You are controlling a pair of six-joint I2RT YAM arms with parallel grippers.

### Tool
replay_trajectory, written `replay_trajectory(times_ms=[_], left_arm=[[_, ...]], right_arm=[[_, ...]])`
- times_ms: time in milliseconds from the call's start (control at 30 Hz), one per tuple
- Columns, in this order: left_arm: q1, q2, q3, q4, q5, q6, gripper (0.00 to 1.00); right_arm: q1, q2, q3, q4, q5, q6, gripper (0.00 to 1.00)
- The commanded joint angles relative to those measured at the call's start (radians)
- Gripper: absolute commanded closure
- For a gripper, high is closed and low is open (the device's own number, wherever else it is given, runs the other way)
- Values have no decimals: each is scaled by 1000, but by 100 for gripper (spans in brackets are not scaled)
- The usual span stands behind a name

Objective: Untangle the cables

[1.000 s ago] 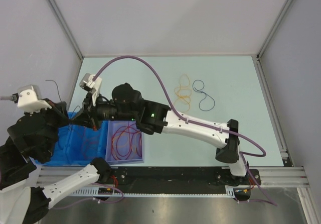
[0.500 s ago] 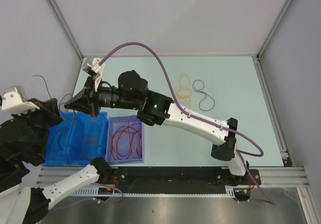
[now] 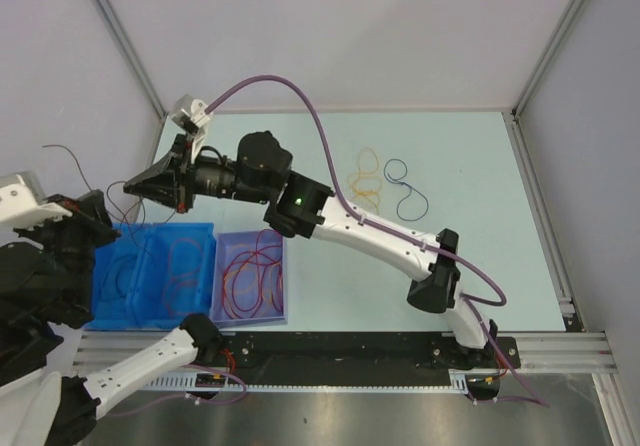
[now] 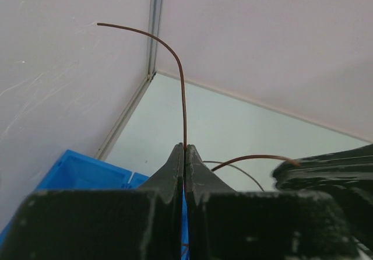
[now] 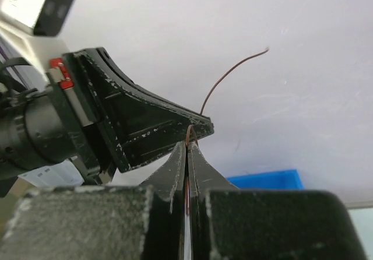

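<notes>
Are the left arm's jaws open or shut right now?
Shut. In the left wrist view the left jaws meet with no gap, pinching a thin brown cable that arches up from between them.

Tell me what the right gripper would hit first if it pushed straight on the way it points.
The left gripper. It sits just ahead of the right gripper, tips nearly touching, and both are shut on what looks like the same thin dark cable. The exact depth is unclear.

Left wrist: thin dark-brown wire [image 4: 182, 91] vanishes between the pinched fingers of left hand [image 4: 185, 148], lower run hidden. Top view: left arm [image 3: 40, 266] cropped by the frame edge, covering part of blue plastic bin [image 3: 200, 230].
</notes>
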Motion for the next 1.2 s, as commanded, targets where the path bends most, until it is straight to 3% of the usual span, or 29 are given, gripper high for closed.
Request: replay_trajectory(times_ms=[0,300,567,667,900,1167], left_arm=[[5,8,-99,9,-47,12,99],[5,71,-254,-178,11,-214,97],[34,111,-375,-198,111,-315,96],[109,113,-392,-169,186,-280,96],[405,142,-442,-134,411,-199,98],[574,137,-481,-123,468,-203,96]], right_arm=[[-22,57,-13,66,-36,85,100],[-45,88,-165,63,-49,192,100],[-50,128,-216,55,-85,269,100],[-48,145,-220,73,-111,314,100],[-36,220,-141,74,-172,396,100],[-36,304,-39,78,-200,479,100]])
